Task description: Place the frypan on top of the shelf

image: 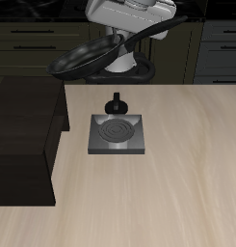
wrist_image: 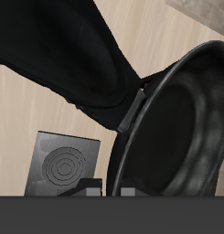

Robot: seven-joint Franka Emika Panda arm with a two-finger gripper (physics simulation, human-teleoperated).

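Gripper (image: pixel 139 32) is holding the frypan (image: pixel 83 60) by its long black handle, fingers closed on the handle near the pan; the fingertips themselves are mostly hidden behind the handle in the exterior view. Frypan is hanging in the air, well above the table (image: pixel 187 174), tilted so the pan end is sitting lower than the handle end. Pan bowl is lying over the table's back edge, between the gripper and the shelf (image: pixel 28 145).

Shelf is standing on the table at the side, dark and boxy, with a flat top and a lower step toward the table's front edge. Frypan is not touching it; the pan is hovering near the shelf's back corner, higher than its top.

Grey stove plate (image: pixel 118 135) with spiral coil is sitting on the table below and in front of the pan. Small black stove knob (image: pixel 116 103) is standing just behind the plate, touching or nearly touching its back edge.

Wrist view is showing the pan's glossy rim (wrist_image: pixel 191 110) close up, with the stove plate (wrist_image: pixel 58 164) on the wood beneath.
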